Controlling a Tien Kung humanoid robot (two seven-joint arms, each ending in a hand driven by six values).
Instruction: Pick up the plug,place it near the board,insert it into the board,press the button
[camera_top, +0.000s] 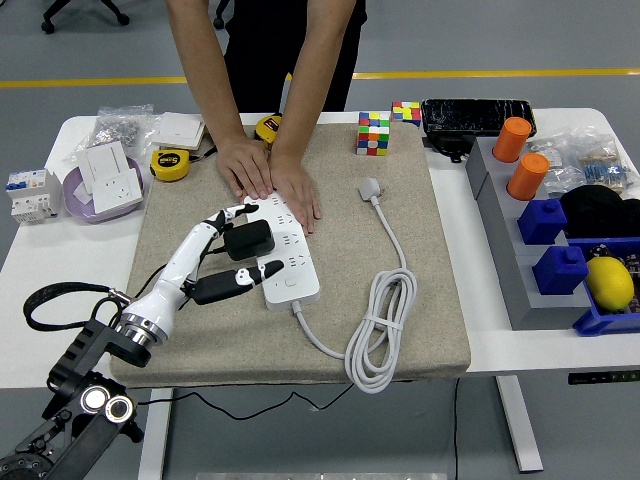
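The left hand (228, 255) reached in from the lower left of the frame onto the beige mat (420, 300) that covered the middle of the white tabletop (50, 290). Its fingers (262, 270) were spread around the black plug (248, 240), one lying along the near side and another at the upper side, but whether they pinched the plug or merely lay beside it could not be told. The plug sat at the left edge of the white power strip (288, 250), on or just touching its socket face. The strip lay lengthwise at the centre of the mat, its white cable (380, 330) looping in a bundle toward the lower right and ending in a white plug head (371, 188) near the upper middle. A person stood at the top of the frame, with both of the person's hands (270, 175) pressed flat on the far end of the strip. Two colourful cubes (374, 132) stood at the mat's upper edge. The right arm was out of the frame.
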